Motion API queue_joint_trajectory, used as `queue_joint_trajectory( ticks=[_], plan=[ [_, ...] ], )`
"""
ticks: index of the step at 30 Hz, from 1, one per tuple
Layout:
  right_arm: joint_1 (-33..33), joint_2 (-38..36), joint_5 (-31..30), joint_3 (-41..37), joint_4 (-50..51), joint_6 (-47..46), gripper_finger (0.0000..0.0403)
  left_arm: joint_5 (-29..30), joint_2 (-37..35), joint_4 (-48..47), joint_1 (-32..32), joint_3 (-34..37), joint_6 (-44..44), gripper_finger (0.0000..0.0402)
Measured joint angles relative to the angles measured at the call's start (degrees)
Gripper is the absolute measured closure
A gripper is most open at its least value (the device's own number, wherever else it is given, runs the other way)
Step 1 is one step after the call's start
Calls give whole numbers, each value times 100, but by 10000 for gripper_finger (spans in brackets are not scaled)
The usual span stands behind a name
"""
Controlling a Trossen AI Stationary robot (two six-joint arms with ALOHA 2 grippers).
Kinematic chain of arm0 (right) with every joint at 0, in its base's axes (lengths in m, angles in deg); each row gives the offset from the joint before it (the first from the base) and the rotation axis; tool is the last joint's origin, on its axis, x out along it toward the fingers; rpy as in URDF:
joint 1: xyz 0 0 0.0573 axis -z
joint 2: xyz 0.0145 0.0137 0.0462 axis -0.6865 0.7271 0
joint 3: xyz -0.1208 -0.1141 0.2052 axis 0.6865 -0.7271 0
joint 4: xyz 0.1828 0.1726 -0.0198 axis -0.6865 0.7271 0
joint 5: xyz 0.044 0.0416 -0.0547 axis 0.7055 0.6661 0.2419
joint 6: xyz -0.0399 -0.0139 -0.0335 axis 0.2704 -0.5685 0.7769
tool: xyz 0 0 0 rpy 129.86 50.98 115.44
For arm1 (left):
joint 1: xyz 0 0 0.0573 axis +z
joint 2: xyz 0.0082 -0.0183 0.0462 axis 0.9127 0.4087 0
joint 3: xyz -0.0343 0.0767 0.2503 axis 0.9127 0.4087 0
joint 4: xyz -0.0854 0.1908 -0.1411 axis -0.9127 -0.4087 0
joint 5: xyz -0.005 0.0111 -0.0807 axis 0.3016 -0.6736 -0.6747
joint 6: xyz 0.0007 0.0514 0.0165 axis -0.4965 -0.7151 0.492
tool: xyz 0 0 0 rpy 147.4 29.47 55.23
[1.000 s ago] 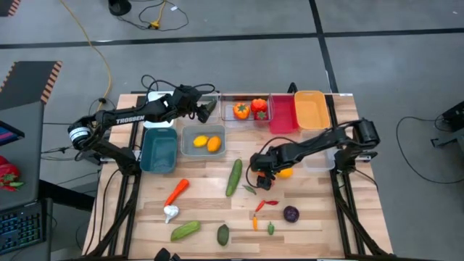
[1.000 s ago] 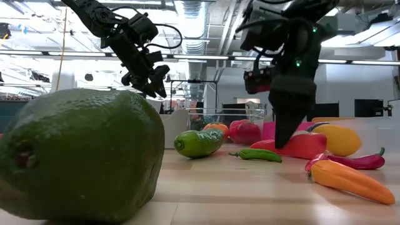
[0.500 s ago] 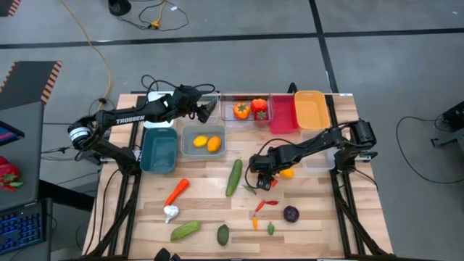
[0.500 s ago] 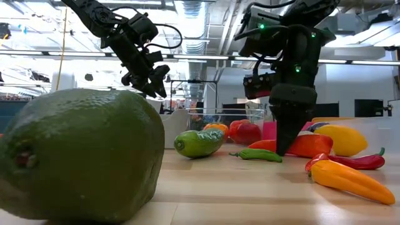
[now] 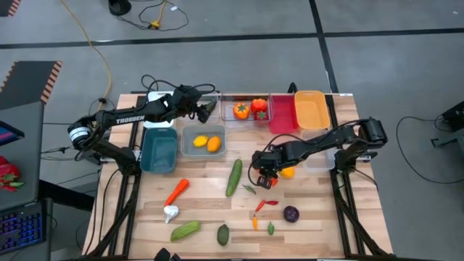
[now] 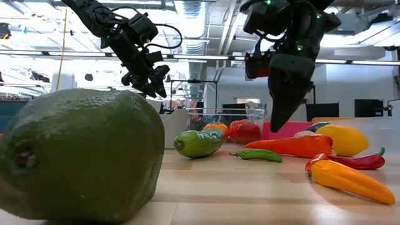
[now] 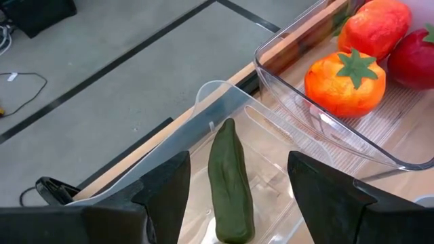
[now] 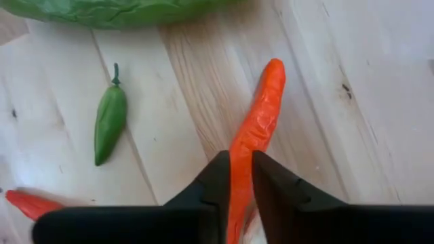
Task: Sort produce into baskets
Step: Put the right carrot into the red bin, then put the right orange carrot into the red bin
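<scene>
My right gripper (image 5: 262,174) stands over the middle of the table, nearly shut above a red chilli (image 8: 261,115). A small green chilli (image 8: 108,122) and a long green cucumber (image 5: 233,177) lie beside it. A yellow lemon (image 5: 288,172) rests just to its right. My left gripper (image 5: 206,110) hangs open and still over a clear basket (image 7: 224,102) at the far edge. A dark green vegetable (image 7: 229,183) lies in that basket. The clear basket next to it (image 5: 250,109) holds orange and red peppers. My right gripper is above the red chilli, with nothing between its two fingers (image 8: 210,183). The fingers slant steeply down above it. In the low view the chilli (image 6: 294,147) stays about level, low at the tabletop.
Teal (image 5: 159,148), grey-blue (image 5: 203,141), red (image 5: 283,114) and orange (image 5: 312,109) baskets stand along the far half. A carrot (image 5: 177,191), garlic (image 5: 171,212), cucumbers, a purple ball (image 5: 291,214) and small chillies lie on the near half.
My right gripper has nearly shut its fingers above the red chilli and risen a little off the tabletop. The chilli has shifted slightly and now shows at full length in the low view.
</scene>
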Motion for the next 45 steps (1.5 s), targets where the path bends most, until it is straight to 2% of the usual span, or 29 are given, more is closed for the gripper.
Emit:
queue_joint_trajectory(
  ticks=[5,11,23,29,35,43,45],
  plan=[
    [0,37,15,0,8,3,340,1,0,1,0,0,0,166],
    [42,38,26,0,0,271,330,1,0,-1,0,0,0,166],
    [114,38,52,4,2,279,217,1,0,0,0,0,0,166],
    [116,306,52,11,-42,282,195,1,0,1,-2,0,2,166],
    [152,742,53,19,-33,285,210,4,0,0,-2,0,2,166],
    [153,673,42,9,-32,305,318,4,2,-1,-2,0,2,166],
    [153,574,41,2,-10,362,319,4,2,-1,-2,0,2,166]
  ],
)
